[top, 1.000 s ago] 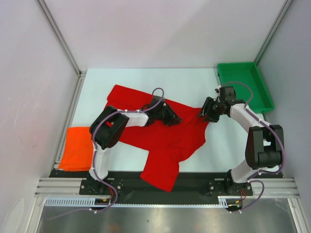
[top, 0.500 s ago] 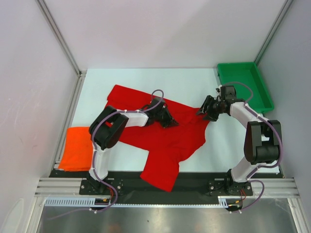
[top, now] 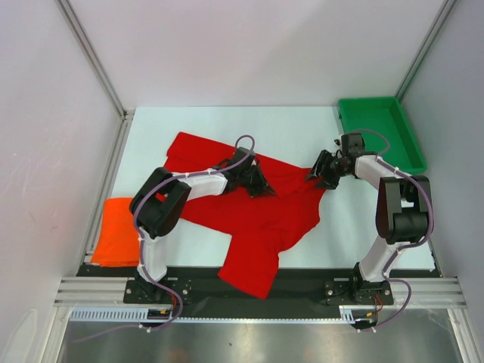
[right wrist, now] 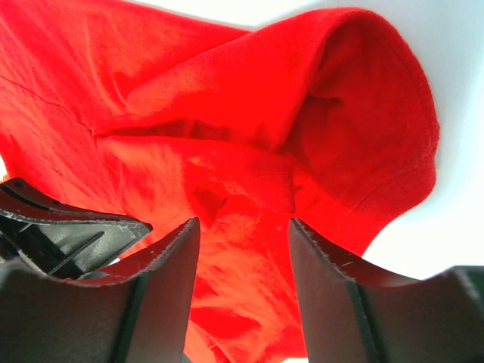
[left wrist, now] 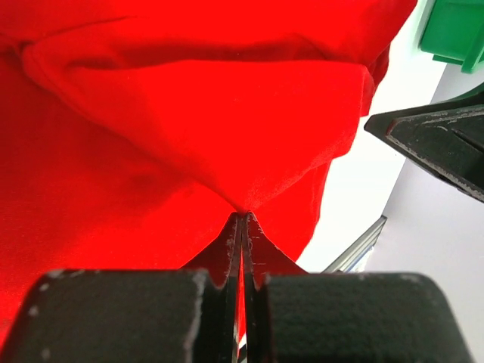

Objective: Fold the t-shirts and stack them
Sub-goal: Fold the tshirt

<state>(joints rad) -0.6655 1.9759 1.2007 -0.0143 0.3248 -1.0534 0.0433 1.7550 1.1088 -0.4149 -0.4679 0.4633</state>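
The bright red t-shirt (top: pixel 249 219) lies rumpled across the middle of the table, one sleeve hanging over the near edge. My left gripper (top: pixel 265 187) is shut on a pinch of its cloth (left wrist: pixel 227 136) near the middle. My right gripper (top: pixel 316 172) is open, its jaws wide apart just over the shirt's right sleeve (right wrist: pixel 355 144); I cannot tell whether they touch it. The orange t-shirt (top: pixel 119 231) lies folded as a rectangle at the near left edge, apart from both grippers.
A green plastic tray (top: pixel 380 132) stands at the far right; its corner shows in the left wrist view (left wrist: pixel 454 34). White walls and metal posts close in the table. A metal rail runs along the near edge (top: pixel 257 291).
The left arm's elbow has swung left while its gripper stays on the red cloth. The right gripper has drawn in a little at the shirt's right sleeve.
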